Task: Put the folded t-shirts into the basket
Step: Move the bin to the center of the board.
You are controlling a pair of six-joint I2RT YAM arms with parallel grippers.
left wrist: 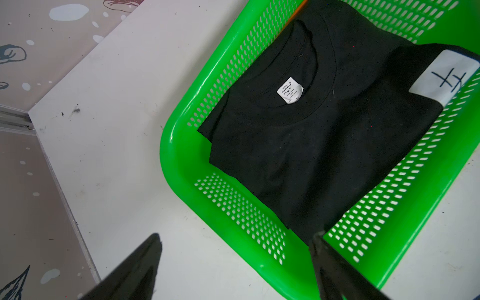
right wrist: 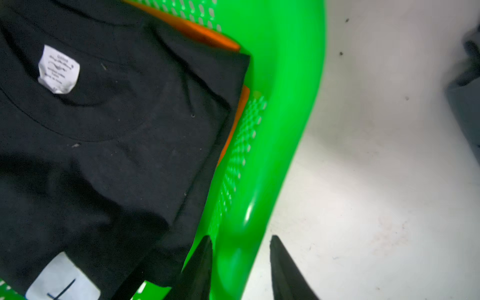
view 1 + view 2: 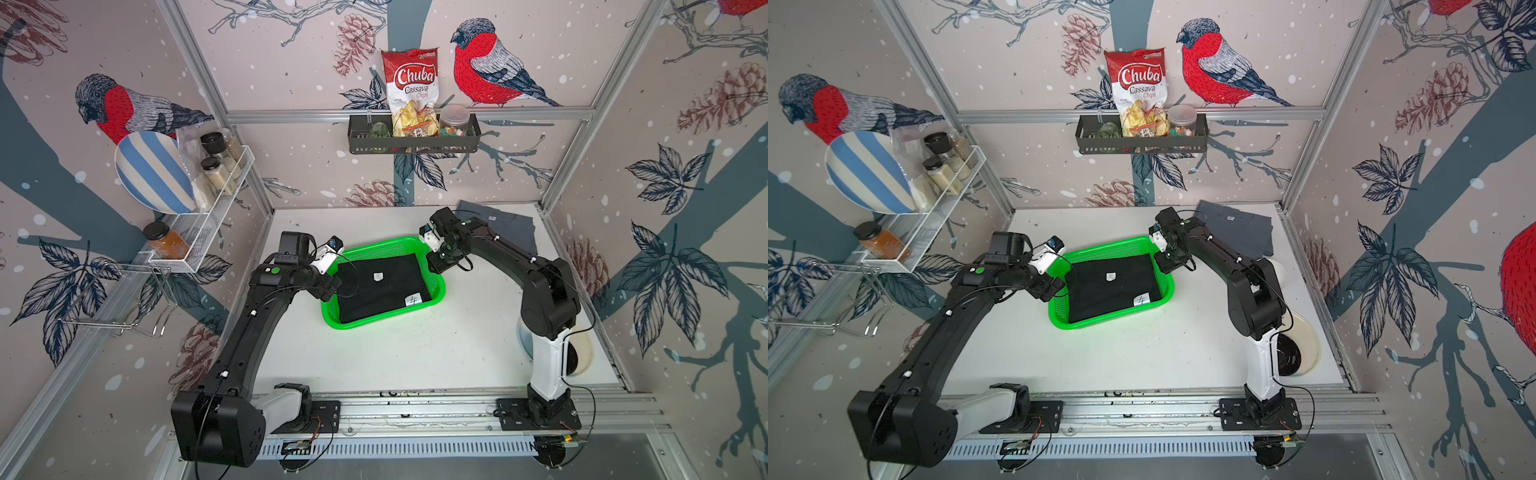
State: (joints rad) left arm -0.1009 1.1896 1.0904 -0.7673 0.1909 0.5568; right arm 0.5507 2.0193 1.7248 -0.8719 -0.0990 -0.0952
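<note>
Where the right arm (image 3: pixel 498 249) crosses, the grey t-shirt (image 3: pixel 515 228) is partly hidden.

bright orange folded t-shirt (image 2: pixel 205 36): mostly hidden under black folded t-shirt (image 2: pixel 117 155) | slate grey folded t-shirt (image 3: pixel 513 230): partly behind right arm (image 3: pixel 494 245)

Top views: high, looking down on whole table (image 3: pixel 415 357). Wrist views: close, both sharing basket (image 1: pixel 179 158), black t-shirt (image 1: pixel 311 145).
</note>
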